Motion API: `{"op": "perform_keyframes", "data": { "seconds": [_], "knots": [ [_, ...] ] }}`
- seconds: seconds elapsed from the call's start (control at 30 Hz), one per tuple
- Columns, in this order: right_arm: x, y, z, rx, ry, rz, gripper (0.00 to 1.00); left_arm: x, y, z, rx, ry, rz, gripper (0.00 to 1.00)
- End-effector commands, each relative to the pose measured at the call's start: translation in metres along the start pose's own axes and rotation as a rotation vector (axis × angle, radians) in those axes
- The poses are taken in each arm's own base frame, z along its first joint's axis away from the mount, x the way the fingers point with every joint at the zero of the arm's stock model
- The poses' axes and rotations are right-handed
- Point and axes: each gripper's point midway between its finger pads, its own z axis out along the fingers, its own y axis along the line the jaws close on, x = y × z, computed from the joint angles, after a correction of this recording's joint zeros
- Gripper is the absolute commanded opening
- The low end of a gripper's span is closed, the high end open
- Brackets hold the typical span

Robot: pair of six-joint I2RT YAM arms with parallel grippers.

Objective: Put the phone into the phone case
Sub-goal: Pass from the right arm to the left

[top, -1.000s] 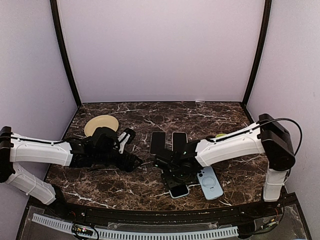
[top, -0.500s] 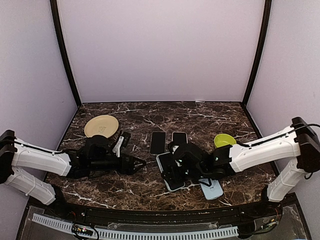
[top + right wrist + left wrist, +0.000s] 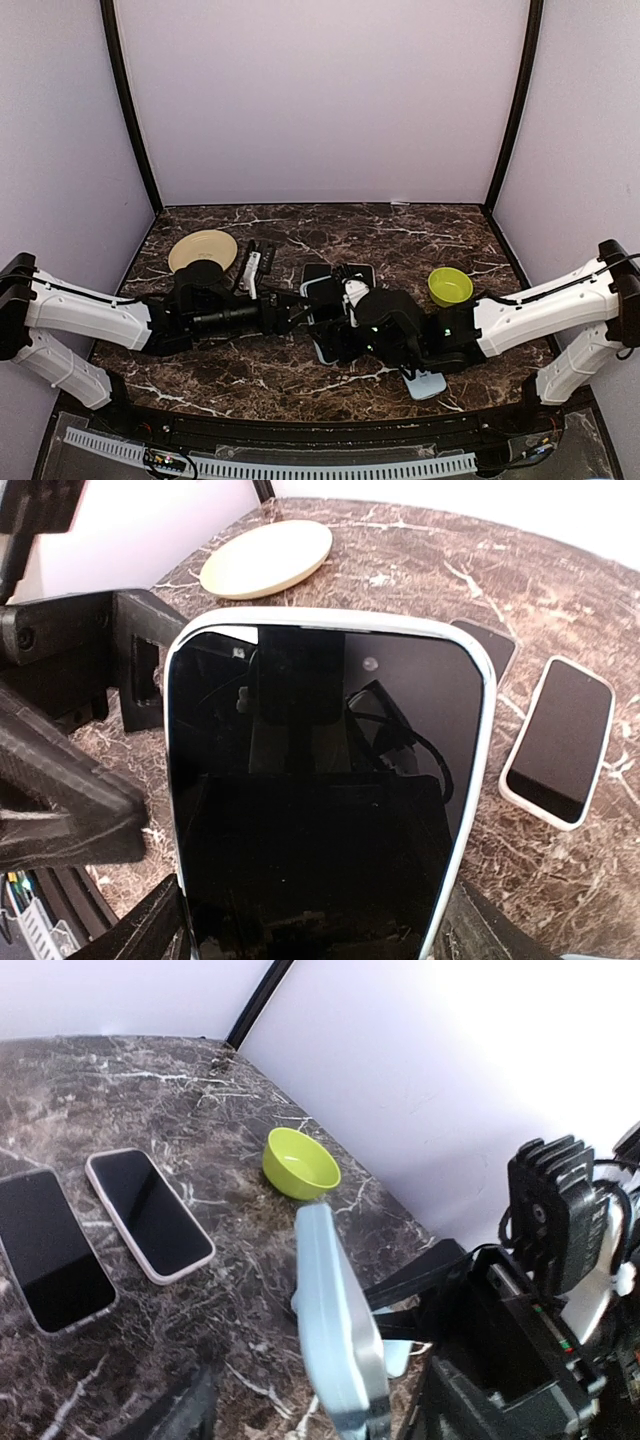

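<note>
Seemingly mid-carry, the right gripper (image 3: 308, 928) clasped the slim, black-screened, pale-blue-edged phone (image 3: 320, 780) upright above the dark marble table (image 3: 250, 370), the left gripper (image 3: 292, 316) spread empty beside it, and next the phone likely needed lining up over the flat pale-blue phone case (image 3: 425, 382).

both arms are reaching in low over the marble table (image 3: 420, 235) and meeting at its middle. your right gripper (image 3: 336, 326) is holding the phone (image 3: 320, 292), which is tilting up off the surface. your left gripper (image 3: 291, 312) is sitting just beside the phone's left edge; you are not able to tell contact from here. the phone case (image 3: 428, 383) is lying near the front edge, partly under the right arm. a dark phone (image 3: 361, 272) is lying flat just behind. a cream plate (image 3: 203, 248) is sitting at the left and a green bowl (image 3: 450, 287) at the right.
</note>
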Motion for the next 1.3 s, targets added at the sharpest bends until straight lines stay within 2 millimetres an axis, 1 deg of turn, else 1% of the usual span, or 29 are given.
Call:
{"op": "perform_keyframes", "data": {
  "seconds": [0.0, 0.03, 0.07, 0.1, 0.13, 0.17, 0.2, 0.27, 0.3, 0.33, 0.37, 0.4, 0.43, 0.53, 0.57, 0.6, 0.63, 0.67, 0.7, 0.73, 0.83, 0.87, 0.9, 1.03, 1.1, 1.17, 1.2, 1.23, 1.27],
  "knots": [
    [-0.037, 0.016, -0.009, -0.001, -0.142, 0.009, 0.11, -0.017, -0.001, 0.007, -0.029, -0.065, 0.018, 0.60],
    [-0.036, 0.017, -0.008, -0.002, -0.141, 0.004, 0.11, -0.017, -0.002, 0.007, -0.026, -0.067, 0.020, 0.56],
    [-0.037, 0.018, -0.008, 0.000, -0.140, 0.002, 0.11, -0.018, -0.003, 0.008, -0.022, -0.066, 0.023, 0.49],
    [-0.035, 0.018, -0.008, 0.001, -0.137, -0.003, 0.11, -0.018, -0.005, 0.009, -0.015, -0.066, 0.032, 0.46],
    [-0.035, 0.018, -0.007, 0.001, -0.137, -0.006, 0.11, -0.019, -0.006, 0.009, -0.013, -0.067, 0.036, 0.38],
    [-0.035, 0.018, -0.007, 0.003, -0.136, -0.007, 0.11, -0.018, -0.008, 0.010, -0.009, -0.065, 0.045, 0.35],
    [-0.034, 0.018, -0.006, 0.005, -0.135, -0.009, 0.11, -0.019, -0.009, 0.010, -0.008, -0.067, 0.049, 0.29],
    [-0.033, 0.018, -0.006, 0.006, -0.132, -0.013, 0.11, -0.019, -0.010, 0.010, -0.005, -0.066, 0.062, 0.21],
    [-0.033, 0.019, -0.006, 0.005, -0.133, -0.015, 0.11, -0.018, -0.011, 0.011, -0.002, -0.065, 0.072, 0.18],
    [-0.033, 0.019, -0.006, 0.005, -0.131, -0.017, 0.11, -0.018, -0.012, 0.011, 0.000, -0.063, 0.076, 0.13],
    [-0.032, 0.018, -0.006, 0.005, -0.128, -0.017, 0.11, -0.016, -0.012, 0.011, 0.003, -0.058, 0.084, 0.10],
    [-0.030, 0.018, -0.005, 0.005, -0.125, -0.018, 0.11, -0.014, -0.011, 0.012, 0.001, -0.049, 0.087, 0.04],
    [-0.029, 0.018, -0.005, 0.004, -0.123, -0.018, 0.11, -0.012, -0.011, 0.012, 0.001, -0.040, 0.093, 0.02],
    [-0.024, 0.017, -0.005, -0.004, -0.114, -0.014, 0.14, -0.003, -0.007, 0.014, -0.008, -0.005, 0.113, 0.00],
    [-0.022, 0.017, -0.005, -0.012, -0.109, -0.016, 0.18, 0.000, -0.006, 0.015, -0.007, 0.007, 0.135, 0.00],
    [-0.019, 0.018, -0.004, -0.021, -0.101, -0.022, 0.24, 0.003, -0.005, 0.015, -0.011, 0.024, 0.165, 0.00],
    [-0.015, 0.019, -0.004, -0.031, -0.093, -0.027, 0.36, 0.006, -0.005, 0.017, -0.015, 0.036, 0.183, 0.00],
    [-0.011, 0.019, -0.002, -0.040, -0.084, -0.032, 0.54, 0.012, -0.003, 0.018, -0.023, 0.060, 0.223, 0.00],
    [-0.003, 0.017, -0.001, -0.044, -0.072, -0.039, 0.65, 0.016, -0.002, 0.020, -0.025, 0.073, 0.244, 0.00],
    [0.002, 0.015, -0.001, -0.043, -0.062, -0.044, 0.75, 0.021, -0.002, 0.021, -0.024, 0.091, 0.283, 0.00],
    [0.018, 0.002, -0.003, -0.016, -0.030, -0.062, 0.95, 0.037, 0.004, 0.024, -0.028, 0.136, 0.349, 0.00],
    [0.021, -0.001, -0.005, -0.014, -0.022, -0.070, 0.98, 0.041, 0.006, 0.024, -0.032, 0.150, 0.375, 0.00],
    [0.023, -0.002, -0.009, -0.028, -0.012, -0.083, 0.98, 0.045, 0.008, 0.024, -0.033, 0.157, 0.386, 0.00],
    [0.030, 0.019, -0.034, -0.221, 0.049, -0.214, 0.99, 0.054, 0.010, 0.021, -0.011, 0.175, 0.467, 0.00],
    [0.033, 0.030, -0.052, -0.347, 0.086, -0.315, 0.99, 0.056, 0.003, 0.018, 0.036, 0.171, 0.533, 0.00],
    [0.026, 0.032, -0.065, -0.430, 0.095, -0.379, 0.98, 0.057, -0.003, 0.013, 0.073, 0.156, 0.603, 0.00],
    [0.012, 0.023, -0.067, -0.408, 0.078, -0.362, 0.98, 0.059, -0.004, 0.010, 0.083, 0.153, 0.629, 0.00],
    [0.012, 0.030, -0.075, -0.498, 0.091, -0.448, 0.99, 0.060, -0.008, 0.009, 0.105, 0.149, 0.677, 0.00],
    [0.006, 0.028, -0.076, -0.512, 0.092, -0.492, 0.98, 0.062, -0.009, 0.007, 0.115, 0.152, 0.702, 0.00]
  ]
}}
